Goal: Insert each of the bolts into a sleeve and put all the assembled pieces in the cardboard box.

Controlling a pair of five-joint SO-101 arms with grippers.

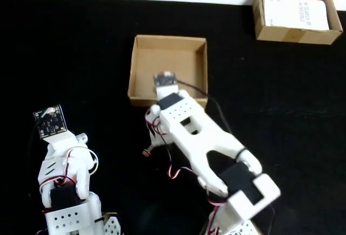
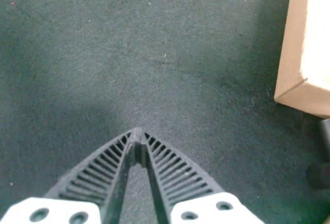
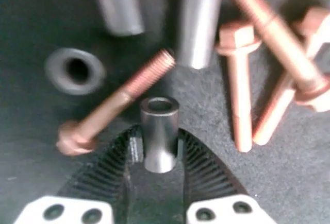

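Note:
My right gripper (image 3: 160,144) is shut on a grey metal sleeve (image 3: 160,128), whose open end points toward the camera. Just beyond it a copper bolt (image 3: 116,103) lies slanted on the black mat. Three more copper bolts (image 3: 238,80) lie together to one side, partly crossing. A flanged sleeve (image 3: 76,69) stands on end, and two sleeves (image 3: 198,23) lie beyond. My left gripper (image 2: 136,139) is shut with nothing in it, over bare mat beside a corner of the cardboard box (image 2: 304,54). From above, the cardboard box (image 1: 167,65) holds nothing, and the right arm (image 1: 189,132) stretches to its front wall.
A second cardboard box (image 1: 297,16) with a white sheet in it sits at the back right. The left arm (image 1: 62,159) is folded at the front left. Red wires hang under the right arm. Black mat covers the table.

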